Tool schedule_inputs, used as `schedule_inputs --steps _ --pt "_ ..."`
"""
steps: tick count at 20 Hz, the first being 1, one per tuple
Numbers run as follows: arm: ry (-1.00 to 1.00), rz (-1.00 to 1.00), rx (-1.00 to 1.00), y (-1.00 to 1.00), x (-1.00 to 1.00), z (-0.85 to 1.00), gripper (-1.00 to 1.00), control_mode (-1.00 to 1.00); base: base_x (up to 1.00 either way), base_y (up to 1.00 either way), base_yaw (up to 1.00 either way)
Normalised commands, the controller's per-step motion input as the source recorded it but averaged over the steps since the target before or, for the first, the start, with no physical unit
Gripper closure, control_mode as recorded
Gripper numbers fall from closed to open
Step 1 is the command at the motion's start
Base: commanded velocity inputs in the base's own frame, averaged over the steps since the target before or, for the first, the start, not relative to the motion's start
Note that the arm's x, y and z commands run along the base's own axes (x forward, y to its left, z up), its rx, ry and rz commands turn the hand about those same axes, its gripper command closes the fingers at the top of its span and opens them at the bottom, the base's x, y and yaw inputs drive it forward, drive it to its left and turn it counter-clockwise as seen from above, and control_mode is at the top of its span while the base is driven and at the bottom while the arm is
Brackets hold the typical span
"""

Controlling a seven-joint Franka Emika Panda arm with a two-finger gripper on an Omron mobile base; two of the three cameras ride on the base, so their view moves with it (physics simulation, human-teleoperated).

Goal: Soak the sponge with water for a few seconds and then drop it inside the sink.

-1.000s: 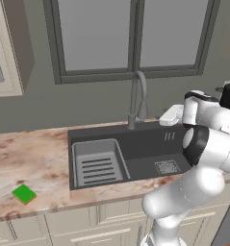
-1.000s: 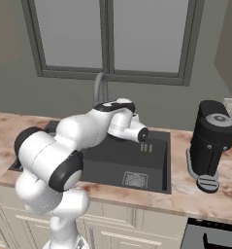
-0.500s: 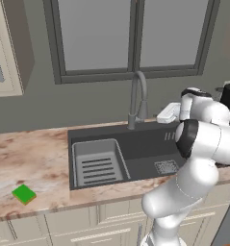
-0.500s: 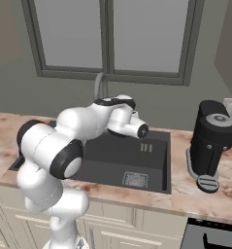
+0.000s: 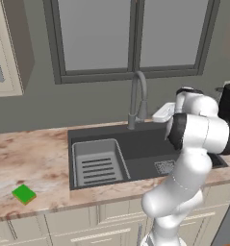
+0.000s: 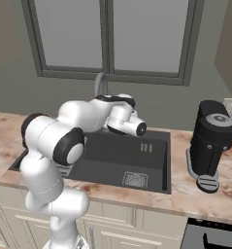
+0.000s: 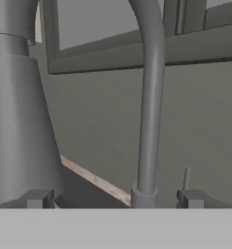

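The sponge (image 5: 24, 194) lay flat on the marbled counter (image 5: 34, 158), green face up, well to the left of the sink (image 5: 140, 156) and near the counter's front edge; nothing touched it. The sink sat dark and recessed in the counter, its square drain grate (image 6: 135, 179) toward the right end of the basin and the lighter ribbed rack insert (image 5: 98, 164) filling the left end. The faucet (image 5: 137, 98) rose tall and curved from the back rim, under the window (image 5: 131, 36). The arm reached across above the right part of the basin, its hand turned toward the faucet; in the hand view the gripper (image 7: 115, 198) stood released, the two fingertips (image 7: 38, 198) spread wide apart with the faucet's upright stem between them and farther off, nothing caught in the gap. A black coffee machine (image 6: 210, 143) stood on the counter to the right of the sink, apart from the arm.
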Motion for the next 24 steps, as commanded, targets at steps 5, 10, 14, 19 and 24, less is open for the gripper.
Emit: schedule_inputs --steps 5,10,14,19,24 --pt "0.0 0.0 0.0 0.0 0.25 -0.22 -1.0 -1.0 0.0 0.0 0.0" --pt "-0.01 0.0 0.0 0.0 0.25 -0.17 -1.0 -1.0 0.0 0.0 0.0" --pt "-0.01 0.0 0.0 0.0 0.26 -0.18 -1.0 -1.0 0.0 0.0 0.0" --pt "-0.01 0.0 0.0 0.0 0.28 -0.19 -1.0 -1.0 0.0 0.0 0.0" --pt "-0.02 0.0 0.0 0.0 0.3 -0.17 -1.0 -1.0 0.0 0.0 0.0"
